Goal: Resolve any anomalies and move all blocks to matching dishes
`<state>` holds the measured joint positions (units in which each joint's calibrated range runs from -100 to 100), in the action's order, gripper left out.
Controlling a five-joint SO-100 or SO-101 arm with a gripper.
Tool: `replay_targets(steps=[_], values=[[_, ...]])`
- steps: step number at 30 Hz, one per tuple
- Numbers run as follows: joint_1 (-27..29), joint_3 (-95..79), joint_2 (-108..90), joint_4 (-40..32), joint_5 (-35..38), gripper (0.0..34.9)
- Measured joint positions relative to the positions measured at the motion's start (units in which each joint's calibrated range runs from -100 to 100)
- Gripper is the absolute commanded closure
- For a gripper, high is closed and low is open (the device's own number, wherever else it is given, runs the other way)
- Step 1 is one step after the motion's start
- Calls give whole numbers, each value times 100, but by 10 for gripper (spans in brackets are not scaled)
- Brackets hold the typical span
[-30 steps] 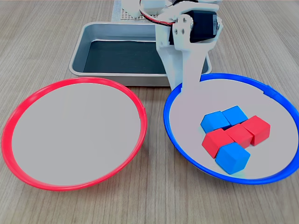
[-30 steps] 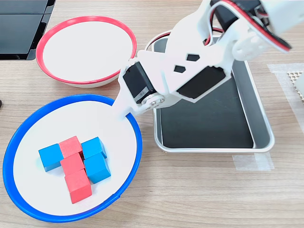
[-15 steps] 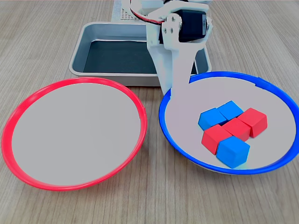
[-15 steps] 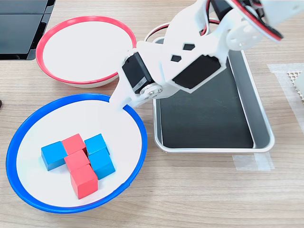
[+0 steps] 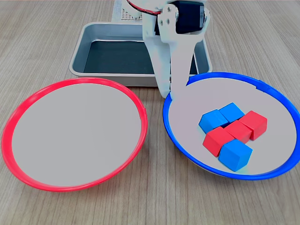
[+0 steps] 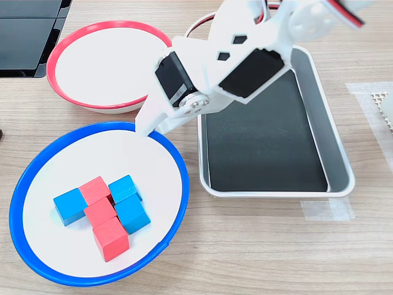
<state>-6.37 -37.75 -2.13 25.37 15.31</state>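
Note:
Six small blocks lie clustered in the blue-rimmed dish [image 5: 165,123] [image 6: 180,184]. Three are red blocks [image 5: 255,124] [image 6: 110,238] and three are blue blocks [image 5: 213,120] [image 6: 69,206], all touching one another. The red-rimmed dish [image 5: 142,115] [image 6: 51,61] holds nothing. My white gripper [image 5: 168,95] [image 6: 148,128] points down with its jaws together, its tip at the blue-rimmed dish's rim on the side nearest the tray. I cannot tell whether the rim is pinched. The tip is well apart from the blocks.
A rectangular grey metal tray [image 5: 78,58] [image 6: 339,161] with a dark bottom stands behind the dishes, under my arm. A white mesh piece [image 5: 123,13] [image 6: 387,106] lies beyond it. A black object [image 6: 24,37] is at the second exterior view's top left.
The gripper tip swung toward the first exterior view's left along the blue-rimmed dish's rim. The dish and its blocks shifted that way with it, then settled back slightly.

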Motion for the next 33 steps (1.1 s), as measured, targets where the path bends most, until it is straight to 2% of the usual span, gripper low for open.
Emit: replay_targets(steps=[8, 16, 20, 25, 29, 33], values=[[239, 18, -980, 840, 283, 247], [27, 490, -1603, 1256, 518, 229], [-212, 1198, -1159, 1411, 664, 251], [-425, 1570, -418, 1126, 1407, 226], [-549, 2042, 469, 1020, 2256, 228], [-708, 2604, 1125, 1028, 2662, 218]])
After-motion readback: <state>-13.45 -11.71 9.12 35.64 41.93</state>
